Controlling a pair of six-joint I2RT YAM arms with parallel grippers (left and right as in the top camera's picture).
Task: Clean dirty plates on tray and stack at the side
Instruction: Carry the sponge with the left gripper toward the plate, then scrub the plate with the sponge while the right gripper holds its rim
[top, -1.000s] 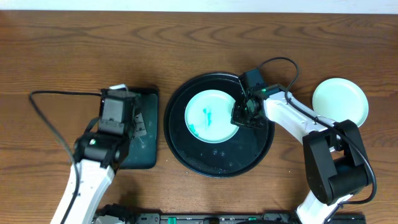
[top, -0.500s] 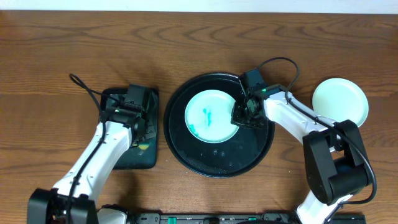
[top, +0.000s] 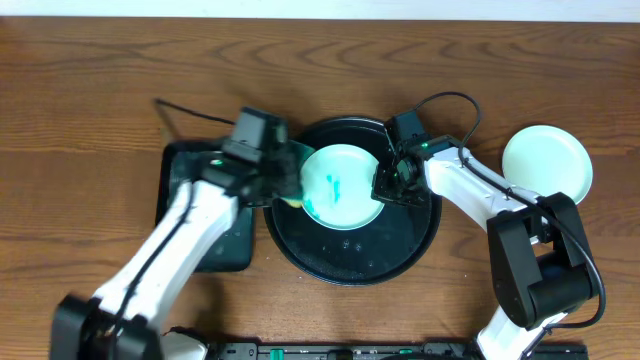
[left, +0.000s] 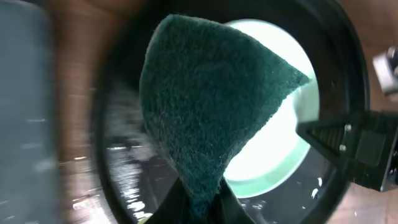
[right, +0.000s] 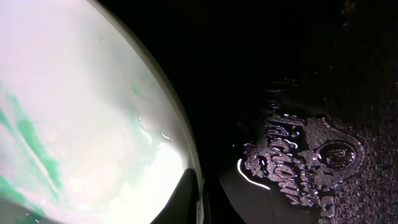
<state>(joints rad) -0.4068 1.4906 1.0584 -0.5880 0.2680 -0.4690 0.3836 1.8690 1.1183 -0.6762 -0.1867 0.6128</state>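
The left jaws are clamped on the lower corner of a dark green sponge (left: 211, 106), which fans out loosely above them and hangs over the left edge of the dirty plate (top: 345, 190). Held by so little, the sponge could fold back or twist free once it is pressed down, and a hard finger might then scrape the plate instead. The right jaws look narrowed onto the plate's right rim; in the right wrist view the rim runs down between the fingertips, though how firm the pinch is cannot be told. The plate lies in the middle of the black tray (top: 350, 265), with its teal smears (top: 330, 185) on the half nearer the sponge. A wipe pushed rightward would load that single pinch point, so the plate may pivot about it or slip out. The tray floor carries beads of water (right: 298, 162), which would let a freed plate skate toward the raised rim. Pressing on the left edge alone could also lever the plate up against the grip. Both arms meet across one small plate, so a long stroke risks wrist striking wrist. The clean plate (top: 547, 165) sits on the table (top: 100, 90) well to the right, out of harm.
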